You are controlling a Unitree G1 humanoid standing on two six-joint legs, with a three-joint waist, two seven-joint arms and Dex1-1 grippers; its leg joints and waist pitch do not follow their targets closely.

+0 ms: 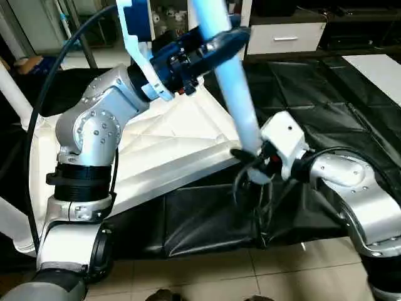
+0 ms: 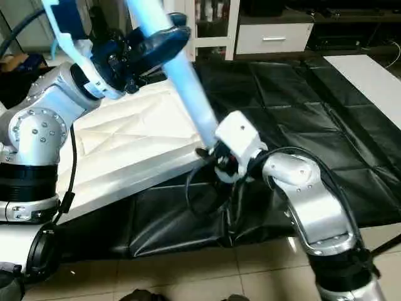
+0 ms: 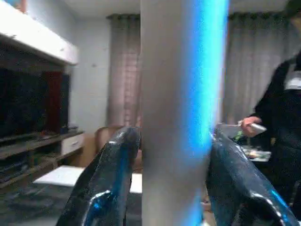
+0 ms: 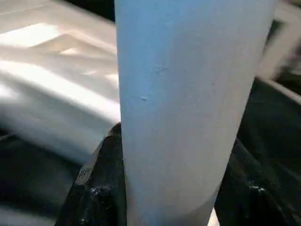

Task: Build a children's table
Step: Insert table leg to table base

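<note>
Two pincers on one leg [image 1: 235,81]. Left pincer [image 1: 210,41] clamped round the leg high up, black fingers [image 3: 106,183] pressed to either side of the tube. Right pincer [image 1: 254,160] clamped round the same leg at its lower end, fingers [image 4: 96,188] hugging both sides just above the rim. Leg white, tubular, tilted: upper end leaning far and left, lower end near and right, close over the near right corner of the top [image 1: 175,144]. Contact between leg end and corner hidden behind the right pincer; cannot tell whether seated in a socket.

Top lying underside up, diagonal ribs showing, spread left of the right pincer and partly hidden by the left forearm. Another leg [image 1: 15,94] rising at the far left edge. Under the top and out to the right, a black sheet [image 1: 313,94] spread over a raised table, floor tiles [image 1: 250,276] showing along the near edge. Farther off, a white drawer unit [image 1: 285,37] at the far side of the room. Seen past the left pincer's fingers: curtains and a person in dark clothes [image 3: 282,136] holding something in one hand.
</note>
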